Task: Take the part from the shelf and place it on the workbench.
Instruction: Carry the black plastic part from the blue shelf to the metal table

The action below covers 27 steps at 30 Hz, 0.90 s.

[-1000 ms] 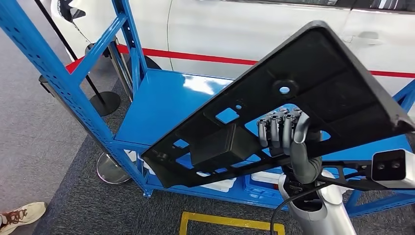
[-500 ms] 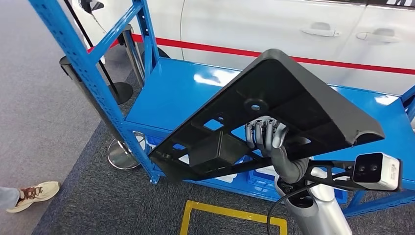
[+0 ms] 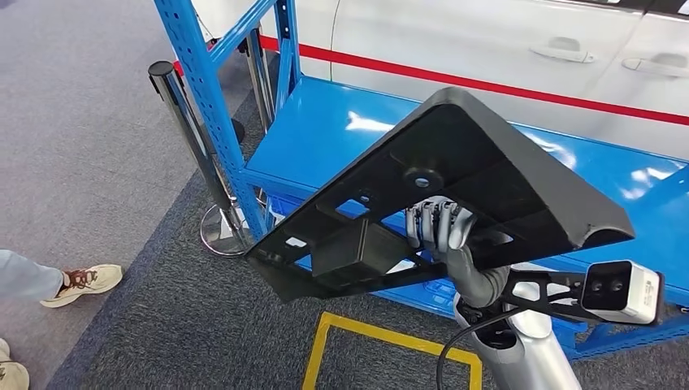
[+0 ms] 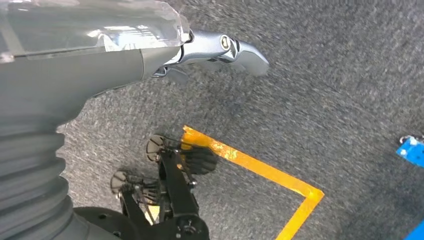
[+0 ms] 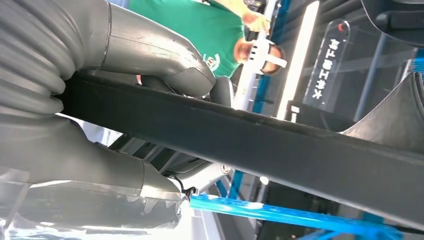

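The part [image 3: 487,171] is a large black plastic panel with cut-outs and a boxy block on its underside. It is held up in the air, tilted, in front of the blue shelf [image 3: 325,138]. My right hand [image 3: 439,227] grips it from below, fingers curled over a rib near its middle. In the right wrist view the part's dark edge [image 5: 250,135] runs across the picture, with the right hand [image 5: 150,50] clamped around it. My left hand [image 4: 220,47] hangs over the grey carpet, a finger stretched out and nothing in it.
The blue shelf's upright [image 3: 195,89] and a stanchion post [image 3: 183,122] stand left of the part. A white car with a red barrier belt in front of it is behind the shelf. A yellow floor marking [image 3: 382,337] lies below. A person's shoes [image 3: 85,280] are at the left.
The whole picture has shifted to the right, so the camera has turned left, away from the shelf. The part stays in my right hand and sits slightly lower in the picture.
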Each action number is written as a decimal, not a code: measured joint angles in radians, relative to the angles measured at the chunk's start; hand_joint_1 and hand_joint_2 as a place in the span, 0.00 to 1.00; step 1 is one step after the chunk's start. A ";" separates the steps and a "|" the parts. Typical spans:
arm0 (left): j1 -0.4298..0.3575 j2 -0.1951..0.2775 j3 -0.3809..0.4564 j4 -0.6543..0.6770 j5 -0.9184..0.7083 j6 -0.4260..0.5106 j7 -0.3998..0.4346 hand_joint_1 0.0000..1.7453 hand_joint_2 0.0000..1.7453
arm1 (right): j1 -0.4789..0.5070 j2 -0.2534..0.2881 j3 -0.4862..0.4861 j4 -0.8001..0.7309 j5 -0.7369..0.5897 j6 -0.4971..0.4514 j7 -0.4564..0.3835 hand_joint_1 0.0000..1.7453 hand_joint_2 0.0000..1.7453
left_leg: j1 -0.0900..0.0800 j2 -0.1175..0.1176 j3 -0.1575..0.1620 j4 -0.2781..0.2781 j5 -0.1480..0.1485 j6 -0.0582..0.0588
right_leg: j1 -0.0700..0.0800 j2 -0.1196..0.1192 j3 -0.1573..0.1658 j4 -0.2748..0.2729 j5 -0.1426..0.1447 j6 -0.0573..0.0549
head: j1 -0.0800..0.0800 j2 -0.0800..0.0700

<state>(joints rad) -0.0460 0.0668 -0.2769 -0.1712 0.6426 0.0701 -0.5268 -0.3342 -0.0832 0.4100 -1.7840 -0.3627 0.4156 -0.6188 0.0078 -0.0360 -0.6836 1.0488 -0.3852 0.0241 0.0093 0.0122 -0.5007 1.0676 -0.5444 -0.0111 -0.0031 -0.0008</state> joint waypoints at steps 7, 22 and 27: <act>0.002 -0.001 0.000 0.001 -0.002 0.010 0.003 0.00 1.00 | -0.012 0.002 0.010 -0.008 -0.012 -0.041 0.005 0.97 1.00 | 0.002 0.016 -0.033 0.058 -0.071 -0.032 | 0.000 -0.018 -0.006 -0.101 0.069 -0.021 | -0.002 0.000; -0.005 -0.003 0.000 0.001 -0.003 0.011 0.002 0.00 1.00 | -0.001 0.003 0.018 -0.011 -0.021 -0.053 0.004 0.97 1.00 | 0.010 0.036 0.109 0.006 -0.101 0.002 | -0.013 -0.026 -0.210 0.062 0.058 0.039 | 0.002 0.000; -0.004 -0.002 0.000 0.001 -0.004 0.013 0.000 0.00 1.00 | 0.005 0.002 0.018 -0.009 -0.021 -0.057 0.002 0.97 1.00 | 0.008 0.035 0.012 0.008 -0.028 0.002 | -0.015 -0.019 -0.185 0.243 -0.026 0.045 | 0.003 0.000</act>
<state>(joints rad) -0.0499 0.0648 -0.2766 -0.1698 0.6386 0.0828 -0.5273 -0.3288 -0.0811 0.4284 -1.7930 -0.3837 0.3583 -0.6164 0.0162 -0.0009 -0.6716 1.0568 -0.4128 0.0256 -0.0058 -0.0065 -0.6853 1.3105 -0.5707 0.0341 0.0002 -0.0008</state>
